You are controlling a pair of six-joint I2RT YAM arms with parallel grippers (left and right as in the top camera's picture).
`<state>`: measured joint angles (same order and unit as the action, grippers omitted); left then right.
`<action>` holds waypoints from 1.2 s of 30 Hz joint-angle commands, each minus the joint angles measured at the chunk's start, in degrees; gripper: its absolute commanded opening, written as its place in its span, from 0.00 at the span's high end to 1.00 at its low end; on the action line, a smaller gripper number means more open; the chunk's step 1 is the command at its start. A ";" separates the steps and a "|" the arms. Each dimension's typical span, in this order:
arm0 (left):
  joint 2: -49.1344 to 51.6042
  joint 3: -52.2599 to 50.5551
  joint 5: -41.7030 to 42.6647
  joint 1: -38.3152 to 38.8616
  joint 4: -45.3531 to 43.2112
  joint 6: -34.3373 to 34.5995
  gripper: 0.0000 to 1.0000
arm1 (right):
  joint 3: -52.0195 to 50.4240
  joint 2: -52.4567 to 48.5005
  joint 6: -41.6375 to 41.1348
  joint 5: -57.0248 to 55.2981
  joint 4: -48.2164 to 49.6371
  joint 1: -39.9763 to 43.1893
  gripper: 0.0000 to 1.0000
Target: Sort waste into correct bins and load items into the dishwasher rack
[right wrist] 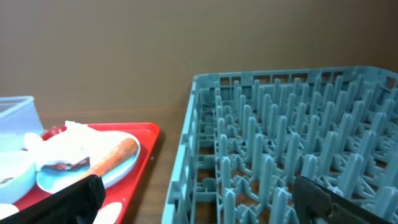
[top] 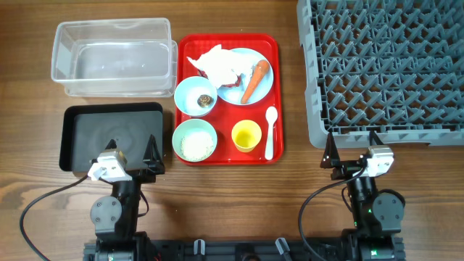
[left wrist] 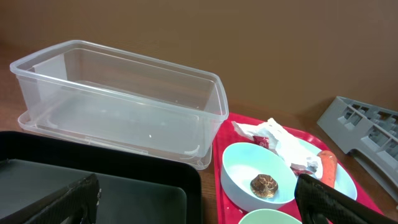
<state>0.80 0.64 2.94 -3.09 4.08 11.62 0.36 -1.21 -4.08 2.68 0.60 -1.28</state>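
On a red serving tray [top: 277,87], a light blue plate [top: 257,94] holds a crumpled white napkin [top: 214,64], an orange carrot [top: 255,80] and a small red wrapper [left wrist: 305,165]. A light blue bowl [top: 190,90] holds a brown scrap [left wrist: 265,185]. A mint green bowl [top: 181,130] holds white rice [top: 196,145]. A yellow cup [top: 246,135] and a white spoon [top: 270,130] lie at the tray's front. My left gripper [top: 132,151] is open and empty over the black tray [top: 80,130]. My right gripper [top: 353,154] is open and empty before the grey rack [top: 391,65].
The clear tub [top: 112,58] stands empty behind the black tray, at the far left. The rack fills the far right and its front edge is close to my right gripper. Bare wood lies along the front of the table.
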 commanded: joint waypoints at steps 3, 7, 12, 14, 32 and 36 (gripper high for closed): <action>-0.42 -0.26 6.45 -0.46 -1.79 -0.87 0.00 | -0.07 0.20 -4.04 5.07 6.49 0.17 0.00; -0.42 0.37 7.91 -0.46 -3.34 -0.74 0.00 | 0.55 0.20 -4.04 5.18 12.24 0.17 0.00; 1.25 9.35 7.93 -0.46 0.26 -0.79 0.00 | 6.80 -1.27 -0.52 4.90 12.24 0.17 0.00; 5.22 15.52 7.93 -0.46 4.46 -0.96 0.00 | 11.28 -4.68 2.91 4.94 12.24 0.17 0.00; 80.91 94.27 7.96 5.66 64.30 -7.34 0.00 | 76.74 -66.07 5.68 19.67 -33.46 0.20 0.00; 90.09 94.36 12.26 7.80 62.20 -6.01 0.00 | 76.72 -71.56 3.85 19.69 -34.77 0.20 0.00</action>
<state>85.54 93.95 10.76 3.33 66.52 6.07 75.85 -69.69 1.34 21.26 -33.21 -1.23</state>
